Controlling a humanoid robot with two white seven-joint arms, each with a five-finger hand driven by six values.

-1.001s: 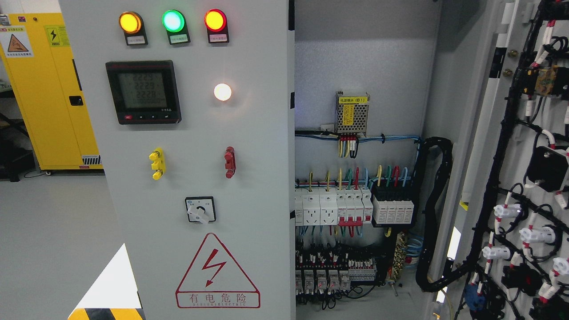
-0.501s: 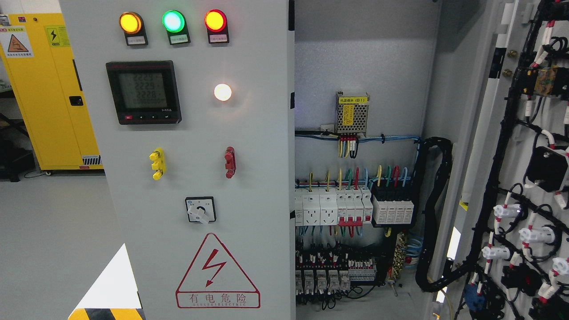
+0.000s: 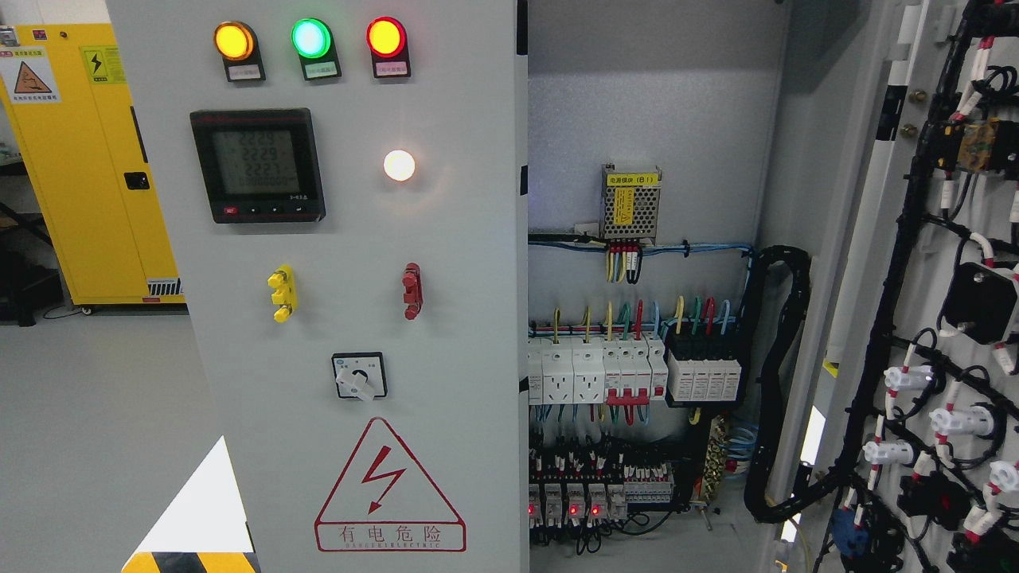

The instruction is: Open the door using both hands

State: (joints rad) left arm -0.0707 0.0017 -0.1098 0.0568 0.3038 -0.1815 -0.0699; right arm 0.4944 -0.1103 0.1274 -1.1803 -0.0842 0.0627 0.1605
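A grey electrical cabinet fills the head view. Its left door [image 3: 446, 239] stands shut and carries three lit lamps, a black meter [image 3: 258, 165], a white lamp, a yellow handle [image 3: 280, 294], a red handle [image 3: 411, 290], a rotary switch [image 3: 359, 376] and a red warning triangle. The right door [image 3: 939, 318] is swung wide open at the picture's right, its inner face covered in black wiring. Between them the cabinet interior [image 3: 637, 358] shows breakers, coloured wires and a power supply. Neither of my hands nor arms shows anywhere.
A yellow cabinet [image 3: 87, 159] stands at the back left on a grey floor [image 3: 87, 414]. A black cable bundle [image 3: 784, 382] loops from the interior to the open door. Black-and-yellow hazard tape marks the lower left corner.
The doors have not moved. Small red lights have come on along the relay row at the bottom of the interior, and the meter's digits flicker.
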